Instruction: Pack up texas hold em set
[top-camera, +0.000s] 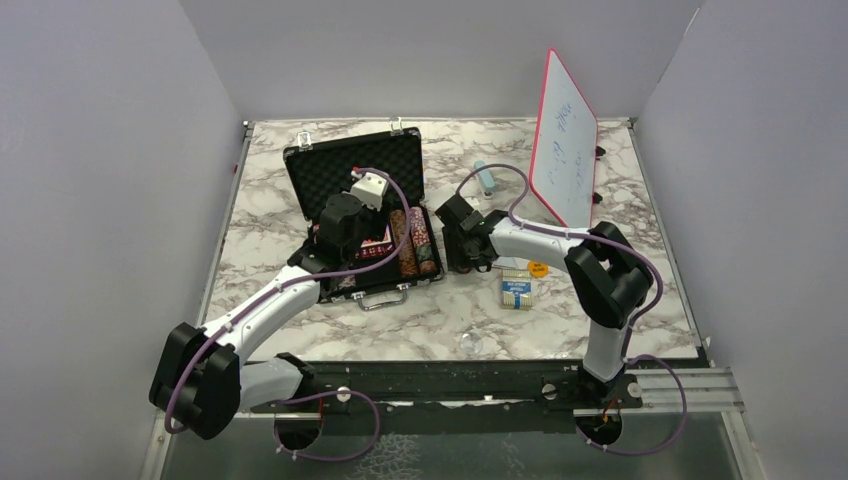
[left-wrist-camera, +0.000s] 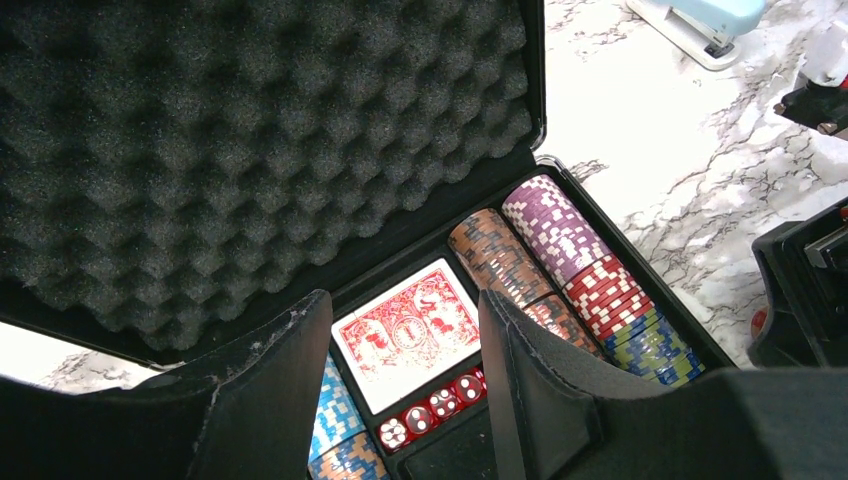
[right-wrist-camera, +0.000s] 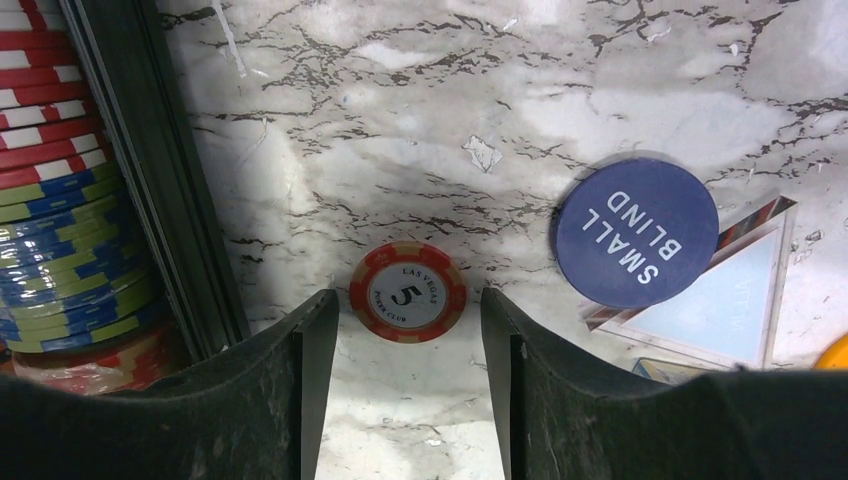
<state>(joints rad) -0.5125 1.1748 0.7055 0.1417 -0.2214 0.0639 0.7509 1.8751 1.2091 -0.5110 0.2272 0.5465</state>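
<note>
Step in hand: collecting the loose pieces that lie beside the briefcase (top-camera: 350, 168); judged partway through the packing.
Briefcase: open on the table (top-camera: 440, 322) with the lid upright and its foam showing. The red deck (left-wrist-camera: 408, 328), dice (left-wrist-camera: 430, 408) and chip rows (left-wrist-camera: 585, 275) are seated inside.
Right claw (right-wrist-camera: 407, 305): spread and holding nothing. Its fingers stand either side of a single red chip (right-wrist-camera: 407, 292), which lies flat on the marble just outside the case's right wall.
Left claw (left-wrist-camera: 405, 300): spread and empty, poised above the red deck inside the case.
Outstanding items: small blind button (right-wrist-camera: 636, 232) near the red chip, appearing to overlap a corner of the blue deck (top-camera: 516, 292); orange button (top-camera: 538, 268) close by.
Next move: the right claw needs to close at the marble, pinch the chip by its rim, and carry it over the wall to a chip row.
Caution: the chip is thin and flat, so a high grip would likely miss it.
</note>
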